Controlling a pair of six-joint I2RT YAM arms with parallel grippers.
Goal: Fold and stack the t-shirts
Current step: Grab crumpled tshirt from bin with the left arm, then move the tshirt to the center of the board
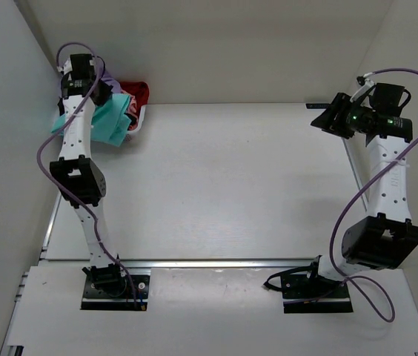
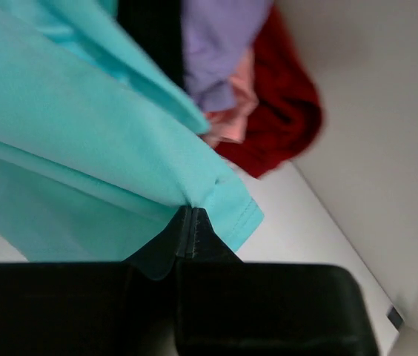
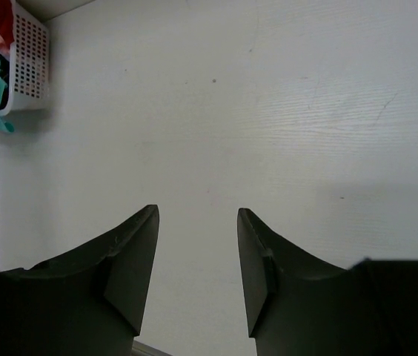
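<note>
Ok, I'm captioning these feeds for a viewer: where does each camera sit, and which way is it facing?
Top external: above and behind the bases, looking down on the white table; left arm and right arm show whole.
Left wrist: on the left arm, facing the left gripper, shut on the soft teal t-shirt.
Right wrist: on the right arm, looking across the table to the white slotted plastic basket; open right gripper shows.
Shared: teal t-shirt and basket appear in top and right-wrist views.

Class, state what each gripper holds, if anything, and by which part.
Left gripper pinches the teal t-shirt near its hemmed edge; right gripper holds nothing.
</note>
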